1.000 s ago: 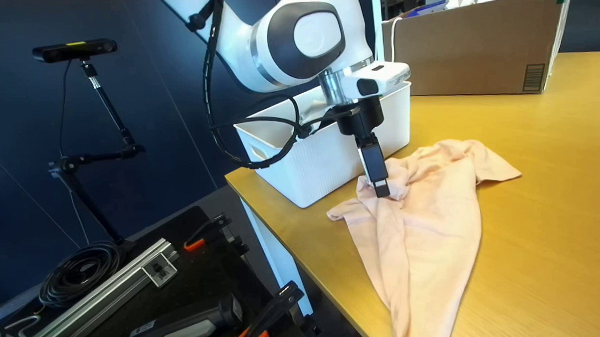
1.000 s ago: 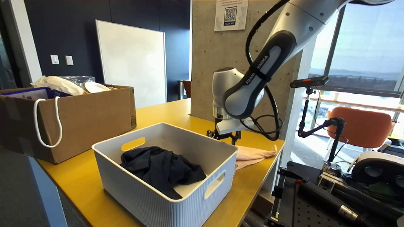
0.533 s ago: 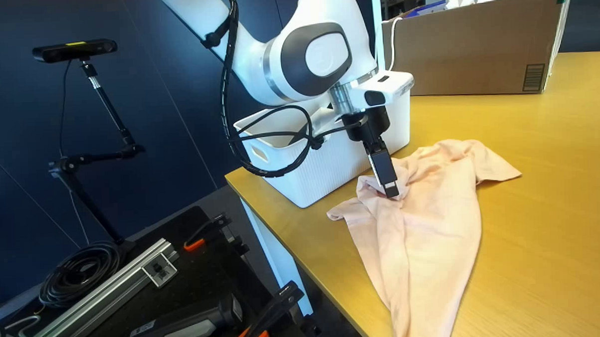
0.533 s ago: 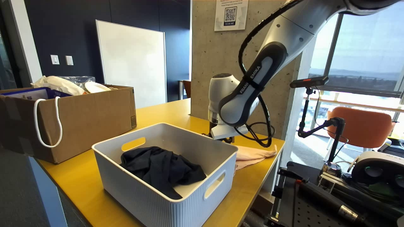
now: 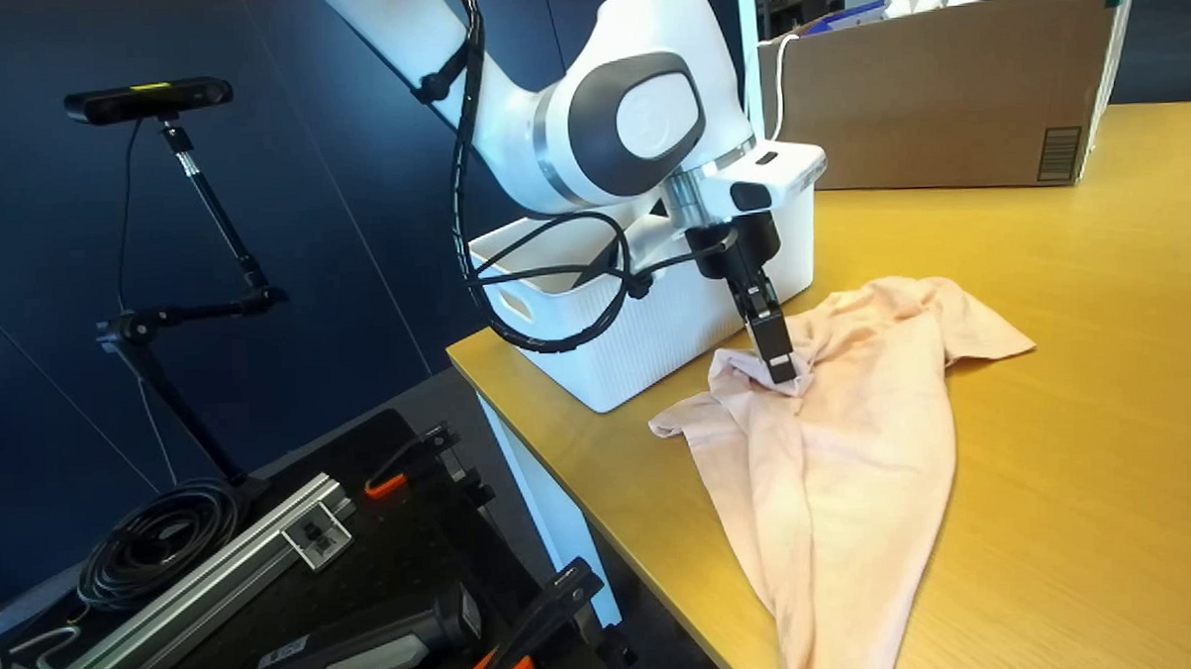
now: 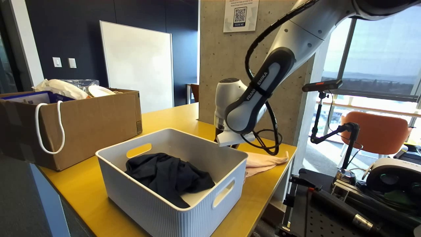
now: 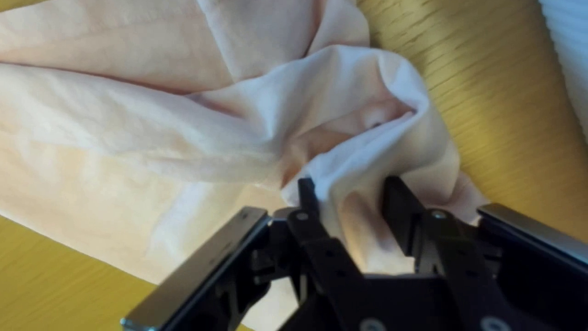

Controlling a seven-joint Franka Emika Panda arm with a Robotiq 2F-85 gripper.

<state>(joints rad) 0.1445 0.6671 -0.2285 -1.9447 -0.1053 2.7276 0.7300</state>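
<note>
A pale pink garment (image 5: 857, 444) lies crumpled on the table, with a sleeve-like end spread to one side. My gripper (image 7: 350, 188) points down into its bunched part, beside the basket. In the wrist view the fingers (image 7: 398, 211) stand partly apart. Loose folds of the pink cloth rise in the gap, and the left fingertip touches a fold; no tight pinch shows. A pale ribbed basket (image 6: 141, 200) stands close by, with a dark garment (image 6: 167, 174) heaped inside. In that exterior view the basket's rim and the wrist hide the fingertips.
Behind the basket stands a cardboard box (image 5: 924, 105) filled with white and blue items, a white cord handle hanging from it. The table (image 5: 1086, 476) ends at an edge near the basket. Past that edge sits a black cart (image 6: 315, 197) with a camera stand (image 6: 350, 141).
The arm has come lower and shifted a little along the garment, away from the table edge. The fingers, wide apart a second ago, have drawn closer together around the bunched cloth.
</note>
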